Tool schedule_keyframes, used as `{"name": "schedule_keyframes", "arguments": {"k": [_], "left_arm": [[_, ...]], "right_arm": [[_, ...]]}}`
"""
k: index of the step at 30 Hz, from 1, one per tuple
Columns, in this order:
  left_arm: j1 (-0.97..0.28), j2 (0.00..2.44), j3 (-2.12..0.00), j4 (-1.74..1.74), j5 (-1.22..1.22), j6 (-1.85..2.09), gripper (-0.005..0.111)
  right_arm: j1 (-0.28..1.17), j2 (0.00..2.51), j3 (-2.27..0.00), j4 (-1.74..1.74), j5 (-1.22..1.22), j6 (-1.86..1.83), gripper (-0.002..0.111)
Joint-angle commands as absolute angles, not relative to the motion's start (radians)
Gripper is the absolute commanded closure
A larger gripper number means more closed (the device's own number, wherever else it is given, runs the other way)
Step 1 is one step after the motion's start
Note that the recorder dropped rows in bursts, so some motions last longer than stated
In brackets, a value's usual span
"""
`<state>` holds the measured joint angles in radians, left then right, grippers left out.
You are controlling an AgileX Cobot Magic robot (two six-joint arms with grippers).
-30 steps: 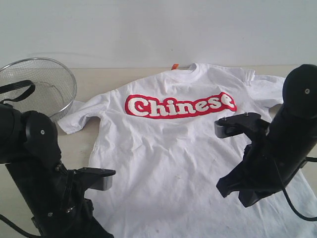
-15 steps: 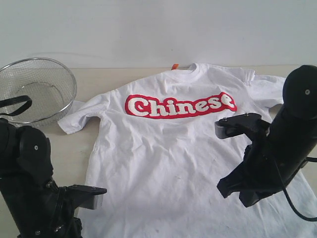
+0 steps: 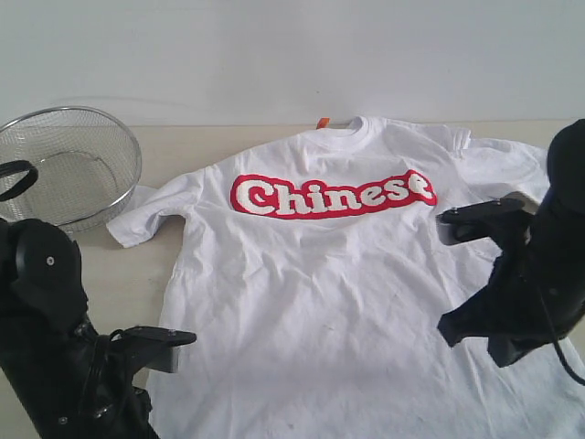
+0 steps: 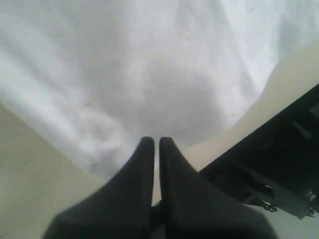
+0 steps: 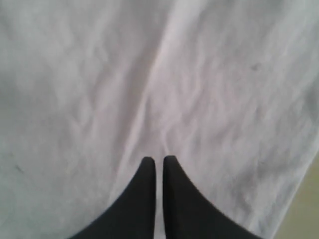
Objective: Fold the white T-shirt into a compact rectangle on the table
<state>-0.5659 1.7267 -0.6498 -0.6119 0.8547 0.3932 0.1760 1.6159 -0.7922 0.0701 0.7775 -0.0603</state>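
Note:
The white T-shirt (image 3: 311,274) lies spread face up on the table (image 3: 128,283), its red-outlined "Chinese" lettering (image 3: 331,194) across the chest and a small orange neck tag (image 3: 322,123) at the collar. In the left wrist view my left gripper (image 4: 155,142) is shut with nothing in it, at the edge of the white T-shirt (image 4: 149,74) where the cloth meets the bare table (image 4: 30,169). In the right wrist view my right gripper (image 5: 158,160) is shut and empty above the wrinkled cloth of the white T-shirt (image 5: 149,74).
A round wire-mesh basket (image 3: 69,165) stands at the back left, close to the shirt's left sleeve (image 3: 146,215). The left arm (image 3: 55,347) fills the near left corner. The right arm (image 3: 530,274) stands over the shirt's right side.
The left arm has moved only a little. The right arm has shifted to the right, over the shirt's right edge. Both grippers stayed shut.

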Motion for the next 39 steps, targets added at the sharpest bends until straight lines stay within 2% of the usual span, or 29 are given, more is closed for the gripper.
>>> {"name": "schedule_keyframes", "arguments": {"k": [1, 39], "left_arm": [[-0.57, 1.716, -0.652, -0.607, 0.823, 0.396, 0.102], [-0.57, 1.716, -0.652, -0.607, 0.845, 0.392, 0.102]], "right_arm": [[0.138, 1.607, -0.79, 0.035, 0.824, -0.039, 0.108], [0.14, 1.792, -0.78, 0.035, 0.941, -0.038, 0.108]]}}
